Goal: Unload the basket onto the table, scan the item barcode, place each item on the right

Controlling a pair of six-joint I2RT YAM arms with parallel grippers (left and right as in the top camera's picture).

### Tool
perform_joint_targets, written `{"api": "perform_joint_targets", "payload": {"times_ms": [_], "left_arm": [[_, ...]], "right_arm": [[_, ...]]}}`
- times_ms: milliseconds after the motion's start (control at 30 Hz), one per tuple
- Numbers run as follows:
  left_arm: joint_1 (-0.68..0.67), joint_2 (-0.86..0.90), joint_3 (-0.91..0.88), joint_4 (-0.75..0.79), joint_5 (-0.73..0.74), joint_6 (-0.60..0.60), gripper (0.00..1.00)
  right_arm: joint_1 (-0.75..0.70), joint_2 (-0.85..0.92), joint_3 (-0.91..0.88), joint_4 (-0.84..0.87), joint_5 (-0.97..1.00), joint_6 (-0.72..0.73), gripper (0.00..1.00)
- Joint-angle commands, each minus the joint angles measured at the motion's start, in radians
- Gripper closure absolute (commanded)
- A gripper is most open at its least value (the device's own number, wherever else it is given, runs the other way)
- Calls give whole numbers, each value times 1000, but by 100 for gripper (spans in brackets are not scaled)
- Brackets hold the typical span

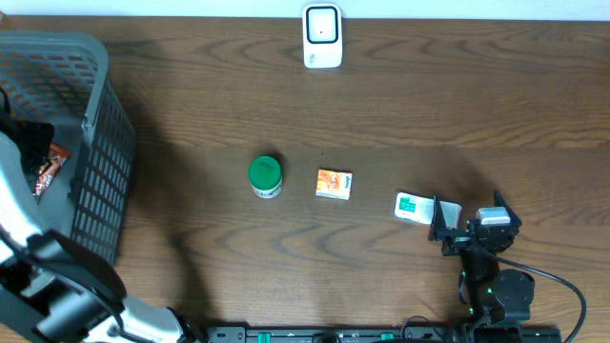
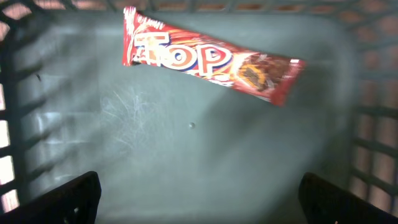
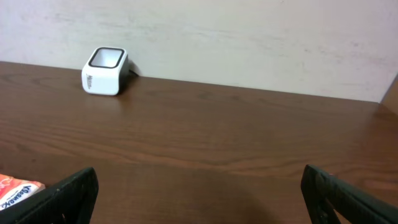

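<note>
— While the left end effector [image 2: 205, 202] is held inside the basket [image 1: 95, 143], what is seen beneath it?

— A red candy bar [image 2: 208, 62] marked "TOP" is seen lying flat on the grey basket floor. It is tilted so that its right end sits lower in the left wrist view. It lies ahead of the 2 dark fingers [image 2: 68, 199], toward the far wall, and is touched by neither. The fingers are spread wide and nothing is held between them.

— How is the bar placed relative to the scanner?

— The white scanner [image 1: 322, 36] is stood at the far edge of the tabletop [image 1: 191, 95]. It is well apart from the basket, which is set at the left side in the overhead view.

— What is noted of the right end effector [image 3: 199, 193]?

— Its fingers are spread wide too, and only bare tabletop is seen between them in the right wrist view. The scanner is seen far ahead and to the left. From above, this end effector is found at the right end of a white and green packet [image 1: 417, 208]. Whether the packet is touched cannot be told.

— What else is laid out?

— A green-lidded jar [image 1: 265, 175] and an orange box [image 1: 334, 184] are set side by side, not touching. Both are placed near the tabletop's middle, left of the packet.
</note>
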Motion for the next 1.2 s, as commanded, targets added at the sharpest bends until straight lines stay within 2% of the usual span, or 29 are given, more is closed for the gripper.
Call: {"api": "perform_joint_targets", "payload": {"times_ms": [0,167,433,733,1167], "left_arm": [[10,54,-3,-2,-73,-135,1],[10,111,-3,19,-113,-320,1],[8,195,-3,115,-131,-344,1],[8,258,-4,123,-150,-548,1],[8,260,-4,198,-181,-547,1]], "right_arm": [[0,-3,-1,-4,2,12,1],[0,-3,-1,-4,2,12,1],[0,-3,-1,-4,2,12,1],[0,-3,-1,-5,2,12,1],[0,-3,-1,-5,2,12,1]]}}
